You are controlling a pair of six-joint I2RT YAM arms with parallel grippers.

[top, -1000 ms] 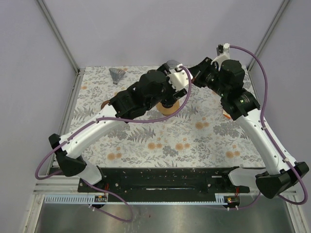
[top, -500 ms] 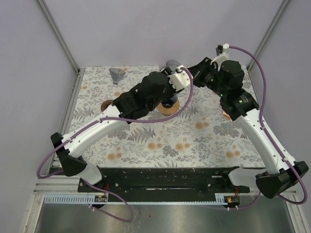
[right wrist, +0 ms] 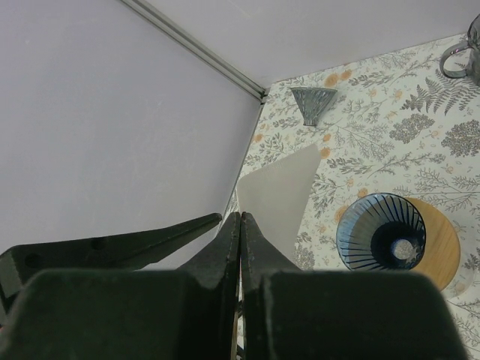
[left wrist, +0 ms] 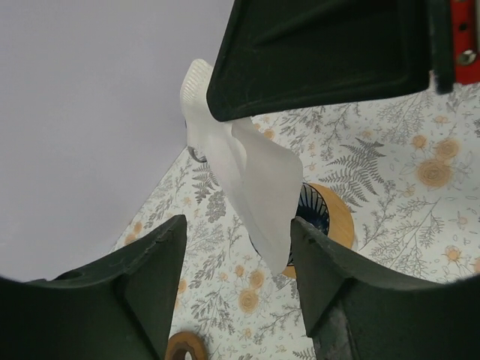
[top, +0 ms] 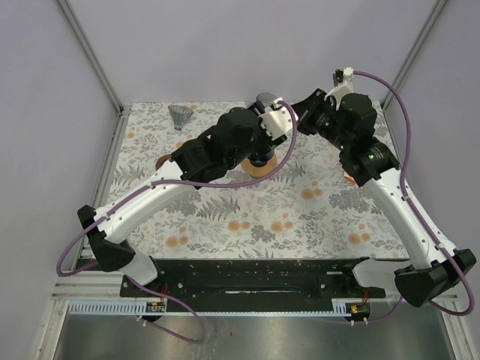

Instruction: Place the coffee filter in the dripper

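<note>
While right gripper (right wrist: 239, 219) is clenched on the coffee filter (right wrist: 276, 196), left gripper (left wrist: 236, 225) is spread, one finger either side of the sheet. Filter hangs in air just beside dripper (right wrist: 381, 231), which stands on wooden base (right wrist: 442, 244), far-centre of table (top: 300, 217).

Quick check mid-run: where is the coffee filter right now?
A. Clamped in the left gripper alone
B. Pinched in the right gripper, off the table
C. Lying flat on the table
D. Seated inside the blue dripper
B: the right wrist view shows the right gripper shut on the coffee filter in the air, while the dripper shows bare ribs inside and the left gripper stands open.
</note>
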